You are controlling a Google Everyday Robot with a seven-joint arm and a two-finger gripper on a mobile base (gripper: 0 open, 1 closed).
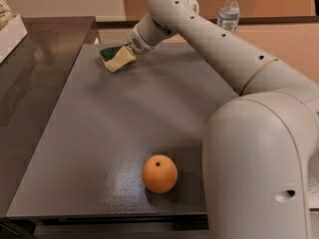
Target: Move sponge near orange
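Note:
The sponge (pixel 115 58), dark green on top with pale yellow foam, is at the far left of the dark grey table (pixel 99 133). It sits tilted in my gripper (pixel 127 51), which reaches it from the right and is closing on it, at or just above the tabletop. The orange (pixel 159 174) rests near the table's front edge, far from the sponge, with its dark stem mark facing up. My white arm (pixel 209 39) stretches across the back of the table, and its large base section (pixel 254 168) fills the right foreground.
A clear water bottle (pixel 230 11) stands on the ledge behind the table at the back right. A darker counter (pixel 35 68) runs along the left, with a white object (pixel 10 31) at its far end.

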